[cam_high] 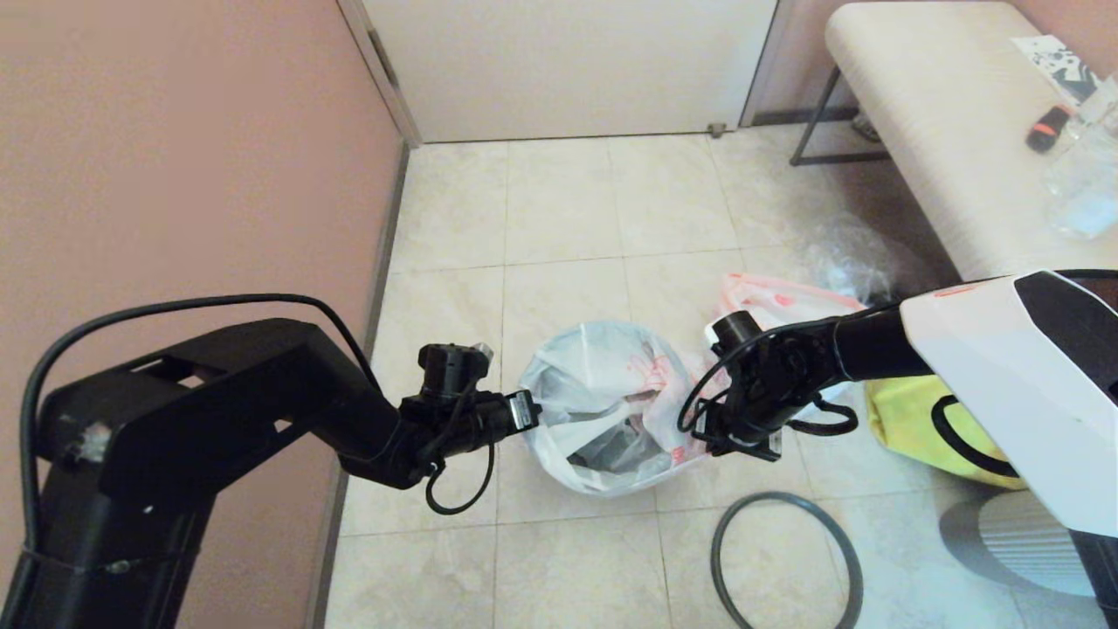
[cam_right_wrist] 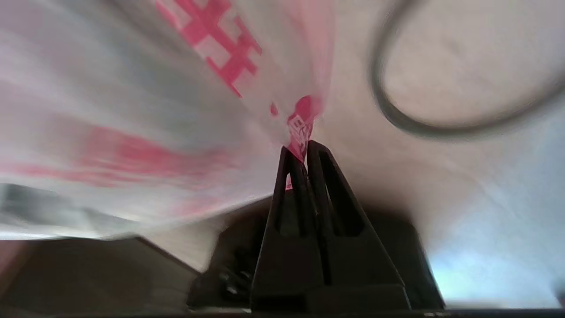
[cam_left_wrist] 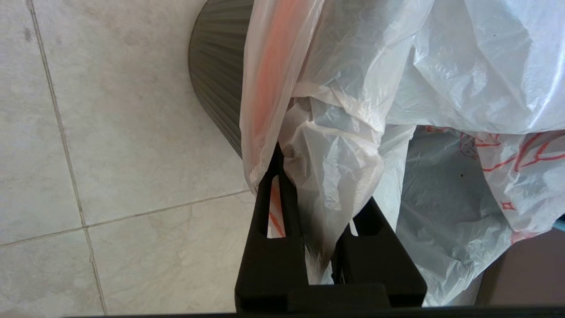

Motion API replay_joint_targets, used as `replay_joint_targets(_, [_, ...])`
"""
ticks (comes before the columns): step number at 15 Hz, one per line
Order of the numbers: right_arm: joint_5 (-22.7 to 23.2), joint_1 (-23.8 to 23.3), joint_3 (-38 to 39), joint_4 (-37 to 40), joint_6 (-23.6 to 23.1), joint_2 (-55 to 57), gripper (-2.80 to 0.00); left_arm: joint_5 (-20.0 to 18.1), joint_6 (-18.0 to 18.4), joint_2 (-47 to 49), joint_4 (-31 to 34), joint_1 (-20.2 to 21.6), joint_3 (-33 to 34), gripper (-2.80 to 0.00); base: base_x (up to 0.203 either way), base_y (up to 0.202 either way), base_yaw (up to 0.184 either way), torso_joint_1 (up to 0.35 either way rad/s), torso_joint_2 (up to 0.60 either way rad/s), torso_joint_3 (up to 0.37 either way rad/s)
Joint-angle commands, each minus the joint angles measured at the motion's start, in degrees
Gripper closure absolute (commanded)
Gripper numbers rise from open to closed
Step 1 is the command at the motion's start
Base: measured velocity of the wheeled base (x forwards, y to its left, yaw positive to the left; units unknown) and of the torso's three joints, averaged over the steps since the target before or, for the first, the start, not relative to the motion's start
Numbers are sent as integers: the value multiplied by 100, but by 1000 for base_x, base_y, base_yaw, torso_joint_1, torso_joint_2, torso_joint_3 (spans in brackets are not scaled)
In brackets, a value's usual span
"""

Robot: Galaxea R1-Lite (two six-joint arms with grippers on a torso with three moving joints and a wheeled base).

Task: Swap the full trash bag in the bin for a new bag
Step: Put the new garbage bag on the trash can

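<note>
New bag point(cam_high: 603, 393): thin translucent white plastic with orange-pink rim and red print, draped over the bin on the tiled floor, mouth stretched between the two grippers; a dark hollow shows through its opening.
Bin point(cam_left_wrist: 218, 70): dark ribbed wall visible only in the left wrist view, beside the hanging plastic; hidden under the bag in the head view.
Left gripper point(cam_high: 524, 411): at the bag's left edge, jaws pinched narrow on a bunched fold of the rim; plastic fills the gap between the fingers point(cam_left_wrist: 269, 247).
Right gripper point(cam_high: 712, 437): at the bag's right edge, fingers point(cam_right_wrist: 293, 194) pressed together on a thin pink strip of the rim.
Hoop point(cam_high: 786, 559): thin dark-grey ring, lying flat on the floor near the bag, on its right and closer to the robot, apart from it.
Full trash bag point(cam_high: 777, 301): white with pink rim, on the floor behind the right arm, partly hidden.
Yellow tote bag point(cam_high: 908, 428): on the floor under the right arm.
Bench point(cam_high: 943, 131): pale top, far right, holding small items.
</note>
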Motion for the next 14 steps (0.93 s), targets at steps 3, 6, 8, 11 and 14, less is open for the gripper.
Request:
replay_joint_targets(3, [-850, 12, 672, 425, 149, -239, 0, 1, -25, 11, -25, 16, -18, 0, 0, 0, 0, 0, 0, 0])
replay_joint_targets(6, [-876, 240, 884, 420, 224, -802, 0, 36, -25, 28, -19, 20, -10, 0, 0, 0, 0, 0, 0, 0])
replay_joint_targets(8, [-899, 476, 855, 419, 250, -1073, 0, 89, -17, 90, -19, 11, -44, 0, 0, 0, 0, 0, 0, 0])
replay_joint_targets(11, [-900, 559, 738, 425, 354, -1191, 0, 133, -16, 107, -10, 2, -62, -280, 0, 0, 0, 0, 0, 0])
replay_joint_targets(14, [-889, 573, 709, 734, 502, -1395, 0, 140, -7, 38, 280, -23, -62, -280, 0, 0, 0, 0, 0, 0])
